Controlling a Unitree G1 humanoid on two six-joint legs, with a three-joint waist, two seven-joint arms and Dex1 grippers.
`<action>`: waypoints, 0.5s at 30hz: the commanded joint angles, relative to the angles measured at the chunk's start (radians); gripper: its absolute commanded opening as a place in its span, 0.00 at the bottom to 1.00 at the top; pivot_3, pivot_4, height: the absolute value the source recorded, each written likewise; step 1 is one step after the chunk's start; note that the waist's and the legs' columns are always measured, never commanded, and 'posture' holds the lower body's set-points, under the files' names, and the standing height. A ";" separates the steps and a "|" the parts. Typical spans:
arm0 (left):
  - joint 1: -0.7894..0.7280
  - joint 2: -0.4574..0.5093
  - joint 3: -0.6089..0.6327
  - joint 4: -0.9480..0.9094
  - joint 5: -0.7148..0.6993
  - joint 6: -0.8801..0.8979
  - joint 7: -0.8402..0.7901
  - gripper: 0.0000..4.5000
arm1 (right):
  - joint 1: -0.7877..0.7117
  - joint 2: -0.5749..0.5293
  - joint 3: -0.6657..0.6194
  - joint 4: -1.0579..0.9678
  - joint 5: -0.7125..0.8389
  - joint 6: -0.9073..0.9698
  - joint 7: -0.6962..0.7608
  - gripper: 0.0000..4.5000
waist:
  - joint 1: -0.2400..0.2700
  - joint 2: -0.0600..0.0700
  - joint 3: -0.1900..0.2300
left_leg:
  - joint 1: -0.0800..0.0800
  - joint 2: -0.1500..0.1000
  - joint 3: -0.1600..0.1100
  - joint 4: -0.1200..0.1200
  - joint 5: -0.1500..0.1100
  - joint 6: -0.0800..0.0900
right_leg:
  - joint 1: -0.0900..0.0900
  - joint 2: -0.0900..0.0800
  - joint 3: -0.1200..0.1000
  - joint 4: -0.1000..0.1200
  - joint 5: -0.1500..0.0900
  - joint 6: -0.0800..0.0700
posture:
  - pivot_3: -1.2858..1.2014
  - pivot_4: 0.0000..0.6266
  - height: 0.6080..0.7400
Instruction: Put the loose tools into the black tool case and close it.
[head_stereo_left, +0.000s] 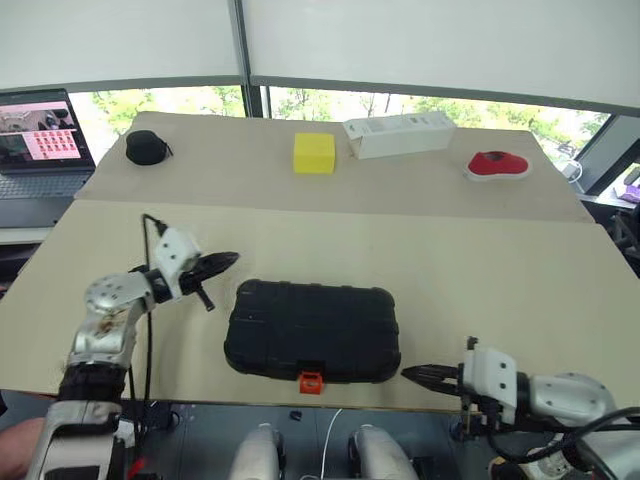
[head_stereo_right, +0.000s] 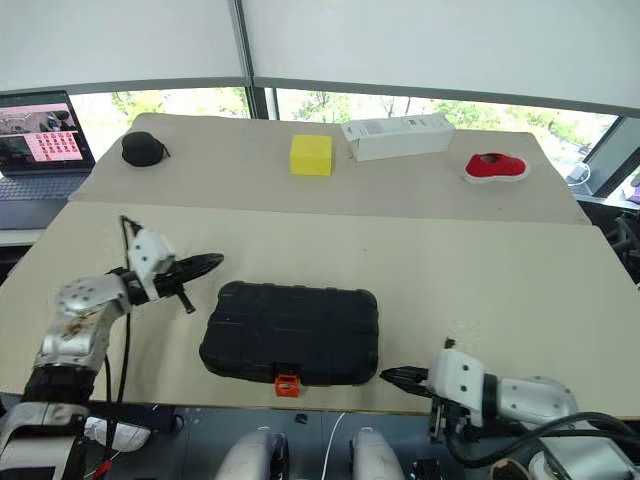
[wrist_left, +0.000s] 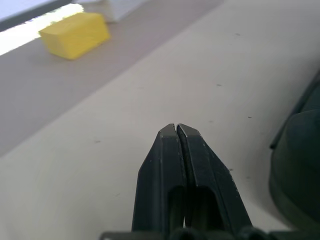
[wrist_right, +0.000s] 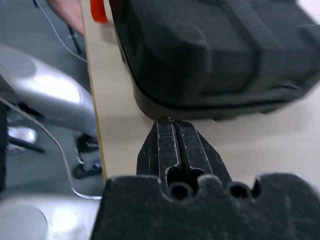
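The black tool case (head_stereo_left: 312, 330) lies closed and flat near the table's front edge, its orange latch (head_stereo_left: 311, 381) facing me. The loose tools are out of view. My left gripper (head_stereo_left: 232, 259) is shut and empty, hovering just left of the case's far left corner and pointing right toward it. In the left wrist view its fingertips (wrist_left: 170, 131) press together over bare table, with the case (wrist_left: 300, 165) at the side. My right gripper (head_stereo_left: 408, 374) is shut and empty at the case's front right corner, by the table edge; the right wrist view puts it (wrist_right: 170, 121) just short of the case wall (wrist_right: 215, 50).
On the far table stand a yellow block (head_stereo_left: 314, 153), a white box (head_stereo_left: 398, 134), a red shoe (head_stereo_left: 497, 165) and a small round black pouch (head_stereo_left: 147, 147). A laptop (head_stereo_left: 40, 140) sits at the far left. The table's front edge (head_stereo_left: 200, 400) runs just below the case.
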 joint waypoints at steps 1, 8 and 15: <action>-0.068 0.013 -0.064 0.061 0.039 0.034 -0.079 0.01 | -0.082 0.047 0.074 -0.051 -0.026 0.105 0.019 0.00 | -0.001 -0.002 0.001 | 0.000 0.000 0.000 0.000 0.000 0.000 | 0.000 0.000 0.000 0.000 0.000 0.000 | 0.52 0.24 1.00; -0.109 0.021 -0.076 0.110 0.048 0.065 -0.132 0.01 | -0.208 0.158 0.148 -0.020 -0.117 0.176 0.004 0.00 | -0.001 -0.004 0.002 | -0.006 0.000 0.000 0.001 0.000 0.000 | -0.007 0.001 0.000 0.002 0.000 -0.001 | 0.52 0.24 1.00; 0.038 0.062 -0.015 -0.040 -0.016 0.135 -0.149 0.01 | -0.356 0.277 0.107 0.098 -0.162 0.169 -0.044 0.00 | -0.001 -0.004 0.002 | -0.010 0.001 0.000 0.003 0.000 0.000 | -0.011 0.001 0.000 0.004 0.001 -0.001 | 0.52 0.24 1.00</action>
